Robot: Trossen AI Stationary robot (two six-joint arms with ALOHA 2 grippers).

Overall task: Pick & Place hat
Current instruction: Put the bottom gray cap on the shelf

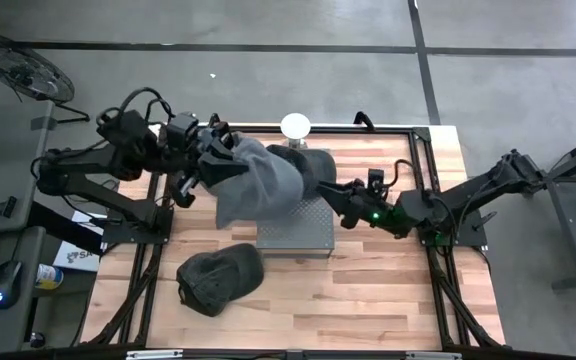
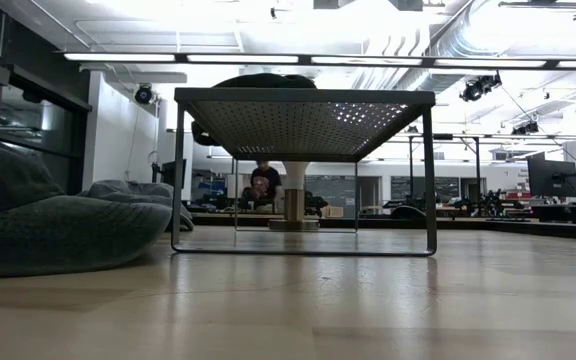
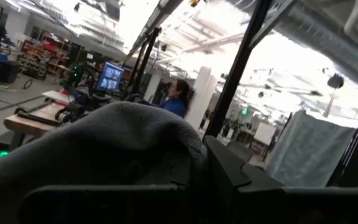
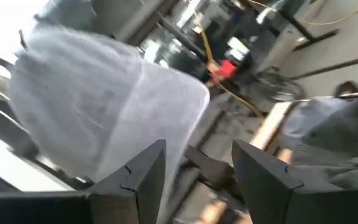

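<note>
A grey knit hat [image 1: 258, 180] hangs above the perforated metal stand [image 1: 293, 235], and a dark cap on the stand is near my right gripper. My left gripper [image 1: 208, 160] is at the hat's left end and shut on it; grey knit [image 3: 117, 143] fills the lower left of the left wrist view. My right gripper [image 1: 336, 190] stands open just right of the hat, and nothing shows between its fingers [image 4: 138, 177]. A second, dark cap [image 1: 218, 278] lies crown up on the table near the front left. My left gripper holds the grey knit hat by its left end [image 1: 223, 160], coming level from the table's left. The knit bulges over the fingers [image 3: 229, 171] and hides the place of contact. The hat is lifted and hangs slack toward the stand.
The metal stand [image 2: 303, 100] has thin legs and open space beneath it. A white round post [image 1: 295, 125] stands at the table's far edge behind the stand. Bare wood lies at the front right [image 1: 368, 300]. A person [image 2: 264, 185] sits in the room beyond the table.
</note>
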